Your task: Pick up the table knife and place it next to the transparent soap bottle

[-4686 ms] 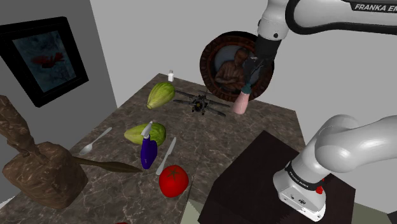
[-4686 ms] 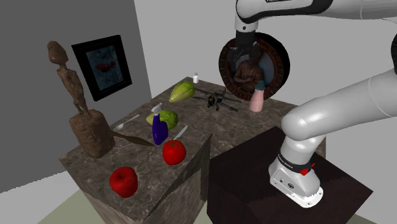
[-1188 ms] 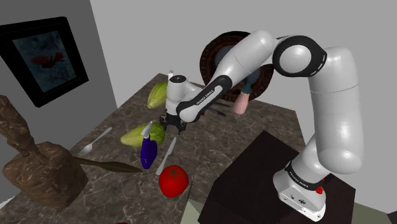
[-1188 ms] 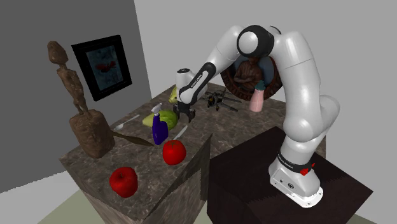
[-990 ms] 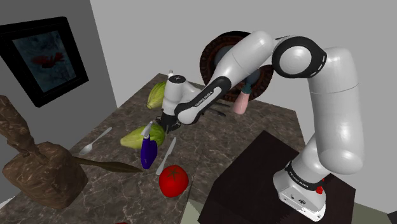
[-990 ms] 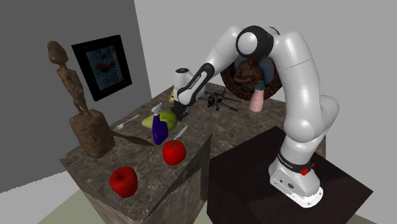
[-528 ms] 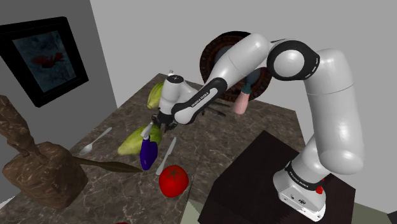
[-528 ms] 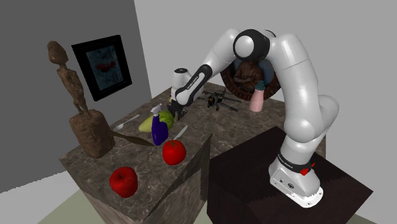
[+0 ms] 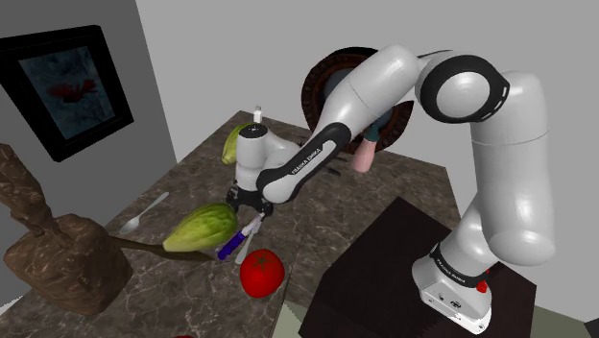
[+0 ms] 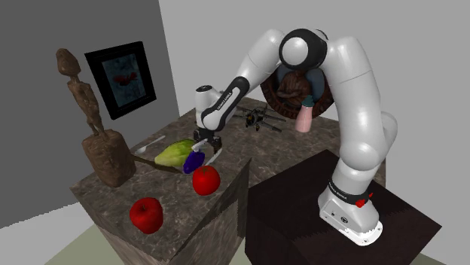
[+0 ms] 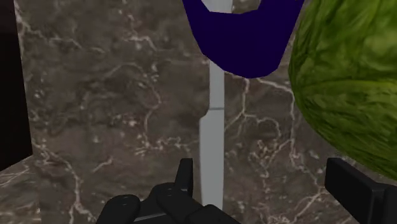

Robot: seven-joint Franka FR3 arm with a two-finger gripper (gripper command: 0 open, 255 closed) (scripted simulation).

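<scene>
The arm (image 9: 384,91) is reaching down over the marble desk (image 9: 384,197) with its jaws standing open just above the surface, set either side of the table knife (image 11: 212,146) as they would be for a pinch across its narrow width; one jaw is sitting right beside the blade while the other is standing well off toward the green ridged vegetable (image 11: 347,83), so nothing is being gripped; the knife is lying flat near the desk's edge on the stand's side, just beside the red tomato (image 9: 261,273), and its far end is running under a dark blue bottle (image 11: 245,38) that is leaning over it; that overlap is probably why the jaws are placed at the free end, since the bottle and the vegetable are crowding the rest; closing and lifting looks to be the step in hand, and the bottle may drag or roll as the knife comes away; the pink bottle (image 9: 363,156), seemingly the soap bottle meant, is standing well apart at the desk's far edge by the round wall plaque (image 9: 315,86), so the carry is going to cross much of the desk.
</scene>
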